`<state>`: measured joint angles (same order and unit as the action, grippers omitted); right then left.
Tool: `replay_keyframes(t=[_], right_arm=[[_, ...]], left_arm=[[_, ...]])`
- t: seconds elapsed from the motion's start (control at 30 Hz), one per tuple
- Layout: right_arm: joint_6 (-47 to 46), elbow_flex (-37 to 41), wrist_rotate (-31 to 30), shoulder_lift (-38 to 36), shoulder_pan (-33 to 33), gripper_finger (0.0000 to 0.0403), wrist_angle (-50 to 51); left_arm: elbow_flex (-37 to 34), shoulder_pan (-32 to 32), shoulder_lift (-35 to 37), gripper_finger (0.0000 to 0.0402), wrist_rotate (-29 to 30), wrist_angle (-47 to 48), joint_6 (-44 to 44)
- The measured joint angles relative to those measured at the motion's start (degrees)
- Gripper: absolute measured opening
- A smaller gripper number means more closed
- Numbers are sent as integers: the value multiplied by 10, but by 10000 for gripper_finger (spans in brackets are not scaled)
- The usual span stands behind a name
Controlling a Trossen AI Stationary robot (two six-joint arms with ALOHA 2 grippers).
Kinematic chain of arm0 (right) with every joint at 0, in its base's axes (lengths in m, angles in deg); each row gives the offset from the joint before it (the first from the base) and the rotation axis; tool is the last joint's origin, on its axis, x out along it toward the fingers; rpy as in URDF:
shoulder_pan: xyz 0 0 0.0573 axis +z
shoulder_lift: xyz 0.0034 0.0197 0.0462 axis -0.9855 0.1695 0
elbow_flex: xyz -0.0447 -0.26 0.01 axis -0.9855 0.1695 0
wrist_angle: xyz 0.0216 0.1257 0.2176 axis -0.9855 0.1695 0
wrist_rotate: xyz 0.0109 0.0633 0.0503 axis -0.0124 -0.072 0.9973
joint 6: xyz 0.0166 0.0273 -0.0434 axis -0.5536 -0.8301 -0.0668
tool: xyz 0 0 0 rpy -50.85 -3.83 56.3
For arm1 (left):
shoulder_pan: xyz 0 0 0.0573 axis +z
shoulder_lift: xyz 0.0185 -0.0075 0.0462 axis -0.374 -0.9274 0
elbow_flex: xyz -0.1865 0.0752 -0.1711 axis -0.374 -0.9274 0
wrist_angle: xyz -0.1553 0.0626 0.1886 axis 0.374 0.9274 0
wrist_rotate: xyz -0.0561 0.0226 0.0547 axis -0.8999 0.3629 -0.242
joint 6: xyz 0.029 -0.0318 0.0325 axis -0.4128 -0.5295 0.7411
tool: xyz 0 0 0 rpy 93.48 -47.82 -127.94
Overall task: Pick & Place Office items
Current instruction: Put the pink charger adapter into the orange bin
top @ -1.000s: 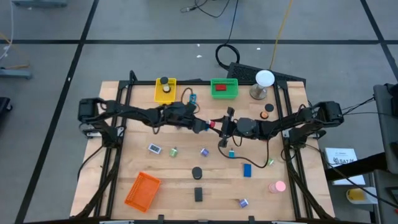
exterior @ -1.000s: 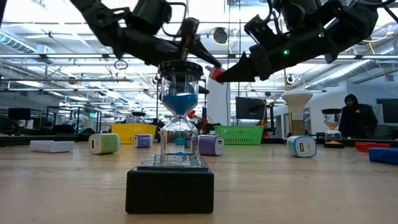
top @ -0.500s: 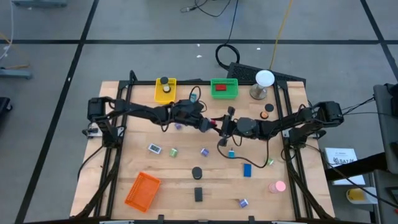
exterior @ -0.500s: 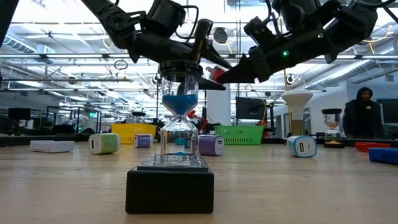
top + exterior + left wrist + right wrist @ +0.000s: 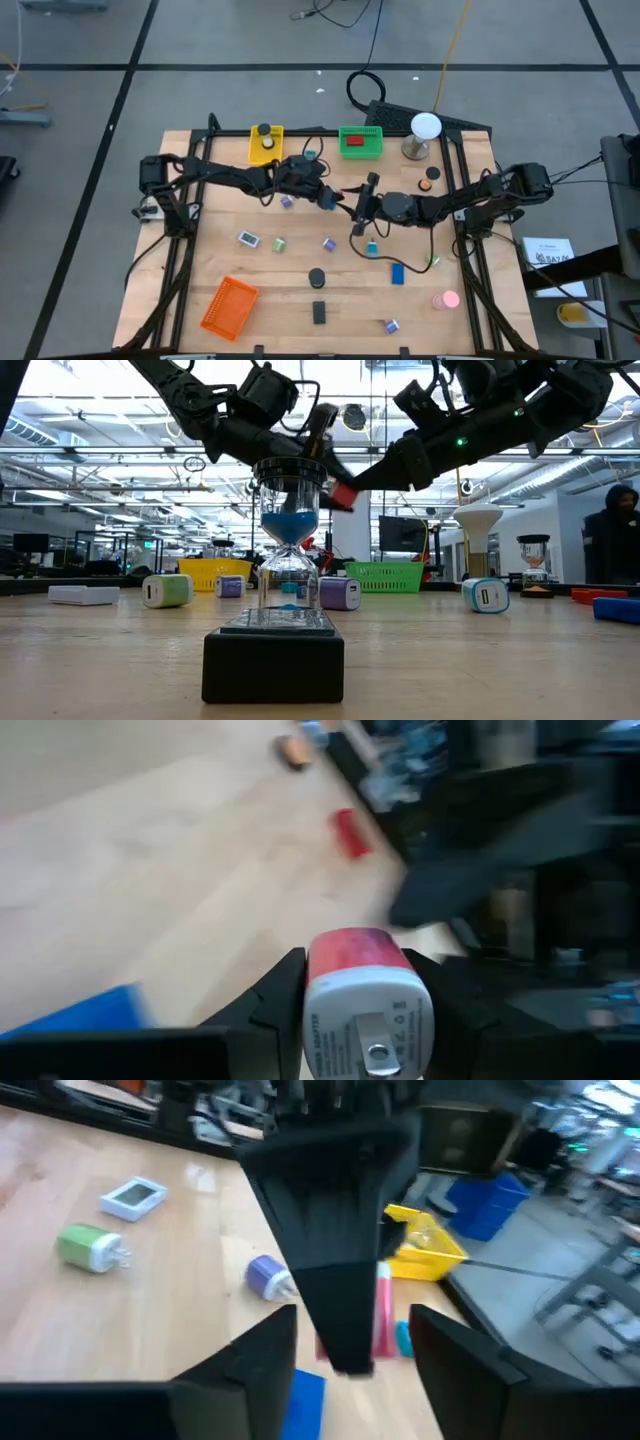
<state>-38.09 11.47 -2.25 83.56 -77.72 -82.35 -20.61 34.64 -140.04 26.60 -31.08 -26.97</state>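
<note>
left wrist view: a red charger plug (image 5: 365,1005) is seen clamped between the left gripper (image 5: 362,1010) fingers, above the table (image 5: 150,870). the piece has just been passed across in mid-air: half a second ago it sat at the right gripper (image 5: 357,208), whose jaws have since been spread and now stand open just beside it, holding nothing. the left jaws, wide a second ago, have been closed on it. farther off, the green basket (image 5: 361,142) lies beyond both grippers, a likely drop point.

"POWER ADAPTER" is readable on the red charger (image 5: 366,1010); the rest of the small print is blurring out.
</note>
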Motion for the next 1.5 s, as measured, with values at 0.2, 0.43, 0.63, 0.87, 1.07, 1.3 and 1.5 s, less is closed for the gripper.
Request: replay_keyframes(t=[0.2, 0.43, 0.63, 0.87, 1.07, 1.3, 1.5], right_arm=[[35, 0, -98, -1, 3, 240, 8], [31, 0, -98, -1, -2, 173, 28], [26, 0, -98, -1, -3, 51, 46], [-11, 0, -97, -1, -1, 16, 76], [-35, 4, -97, -1, 6, 2, 92], [-61, 26, -97, -1, 10, 1, 59], [-74, 36, -97, -1, 14, 1, 40]], left_arm=[[0, 5, 69, 135, 13, 124, 78], [0, -35, 175, 135, 10, 314, 201], [0, -122, 255, 135, 25, 504, 208], [0, -304, 287, 135, 37, 658, 90], [0, -481, 278, 135, 45, 668, -61], [0, -616, 225, 135, 135, 662, -168], [0, -648, 149, 135, 137, 662, -153]])
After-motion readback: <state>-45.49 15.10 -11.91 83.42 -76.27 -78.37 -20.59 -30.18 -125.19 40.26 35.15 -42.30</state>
